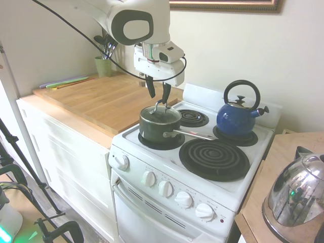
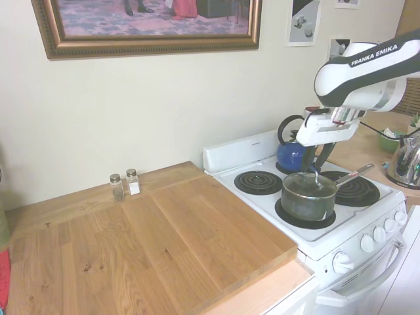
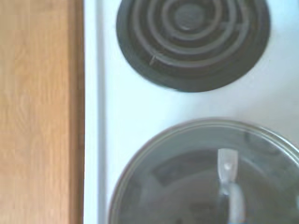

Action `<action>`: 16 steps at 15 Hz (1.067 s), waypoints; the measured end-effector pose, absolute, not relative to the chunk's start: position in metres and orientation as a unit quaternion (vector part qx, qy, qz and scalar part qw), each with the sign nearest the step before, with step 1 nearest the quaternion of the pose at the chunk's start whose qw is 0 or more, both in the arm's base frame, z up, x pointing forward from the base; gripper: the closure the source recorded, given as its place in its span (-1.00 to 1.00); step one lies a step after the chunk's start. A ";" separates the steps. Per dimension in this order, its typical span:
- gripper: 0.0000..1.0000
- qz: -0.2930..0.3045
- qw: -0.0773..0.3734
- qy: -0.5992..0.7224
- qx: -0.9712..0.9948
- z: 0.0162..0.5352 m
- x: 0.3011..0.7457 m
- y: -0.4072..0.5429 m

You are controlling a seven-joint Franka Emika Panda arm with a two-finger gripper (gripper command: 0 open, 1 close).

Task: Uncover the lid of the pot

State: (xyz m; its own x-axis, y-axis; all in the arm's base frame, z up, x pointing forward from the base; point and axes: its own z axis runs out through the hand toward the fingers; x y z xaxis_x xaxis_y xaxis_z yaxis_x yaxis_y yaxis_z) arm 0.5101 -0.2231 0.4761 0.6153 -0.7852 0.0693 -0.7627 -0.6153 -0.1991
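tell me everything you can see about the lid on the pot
The lid is round, flat, clear glass with a shiny metal rim and an arched metal loop handle on top. It sits level and closed on the small dark pot, on the stove's front burner nearest the wooden counter. The open gripper hangs just above the loop handle, its fingers either side, not visibly clamped on it.

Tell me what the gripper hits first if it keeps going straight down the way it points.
Most likely the lid's loop handle: the open gripper points down just above it, fingers either side. The lid sits on the pot. Depth alignment is not certain.
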 end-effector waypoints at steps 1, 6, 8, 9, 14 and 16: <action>1.00 -0.069 0.075 0.432 -0.896 0.474 0.514 -0.225; 1.00 -0.054 0.071 0.429 -0.899 0.463 0.530 -0.228; 1.00 -0.050 0.070 0.433 -0.897 0.461 0.528 -0.232; 1.00 -0.048 0.070 0.434 -0.897 0.461 0.527 -0.234; 1.00 -0.050 0.072 0.439 -0.894 0.463 0.525 -0.239; 1.00 -0.056 0.071 0.442 -0.892 0.470 0.519 -0.242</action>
State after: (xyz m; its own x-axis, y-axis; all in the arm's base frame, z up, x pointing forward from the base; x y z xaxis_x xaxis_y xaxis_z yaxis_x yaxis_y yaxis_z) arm 0.5188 -0.2420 0.4697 0.6031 -0.7968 0.0372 -0.7807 -0.5993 -0.1770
